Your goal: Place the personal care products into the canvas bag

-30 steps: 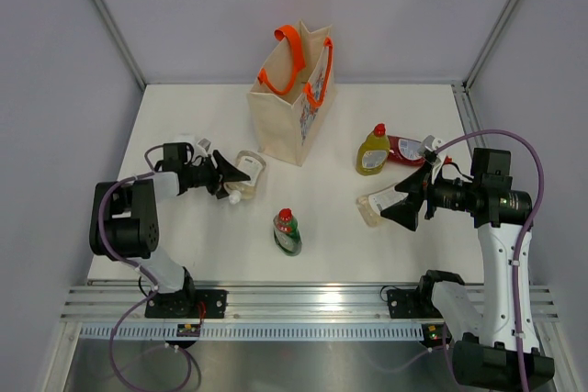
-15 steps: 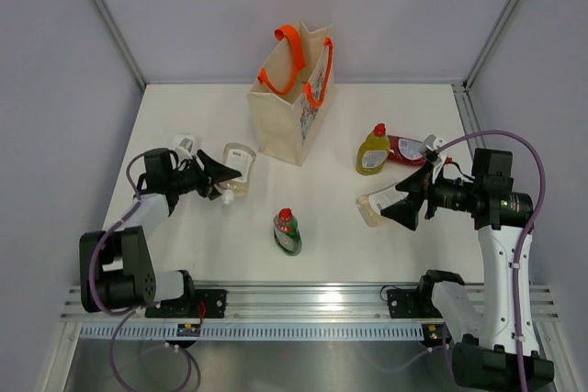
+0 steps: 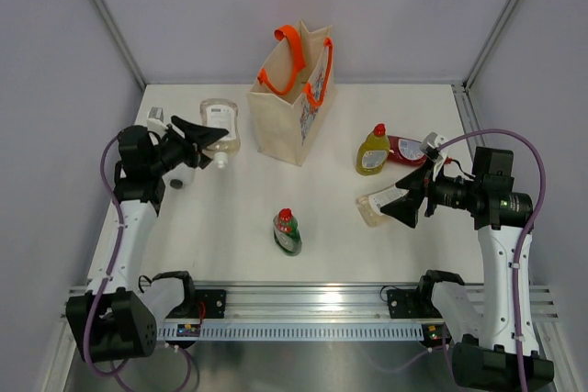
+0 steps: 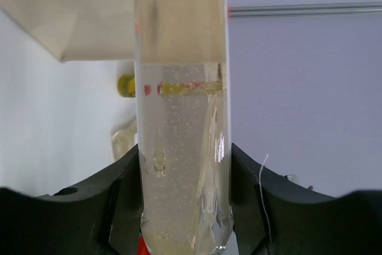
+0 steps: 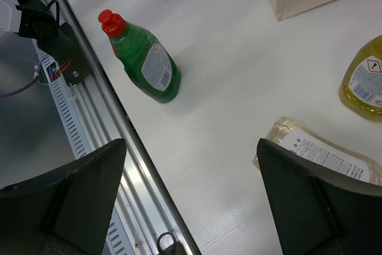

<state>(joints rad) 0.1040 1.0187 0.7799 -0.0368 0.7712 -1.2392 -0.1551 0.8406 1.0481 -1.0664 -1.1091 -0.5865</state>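
Observation:
My left gripper is shut on a clear bottle of pale liquid and holds it lifted, left of the canvas bag. In the left wrist view that bottle fills the space between both fingers, with the bag's base behind. My right gripper is open, beside a second clear bottle lying on the table; it also shows in the right wrist view. A green bottle with red cap stands at the centre front. A yellow-green bottle and a red bottle sit at the right.
The beige bag stands upright at the back centre with orange handles and its top open. White table with grey walls around. A metal rail runs along the near edge.
My left gripper has lifted the clear bottle off the table and carried it back and up, toward the bag's left side. The right arm has stayed still.

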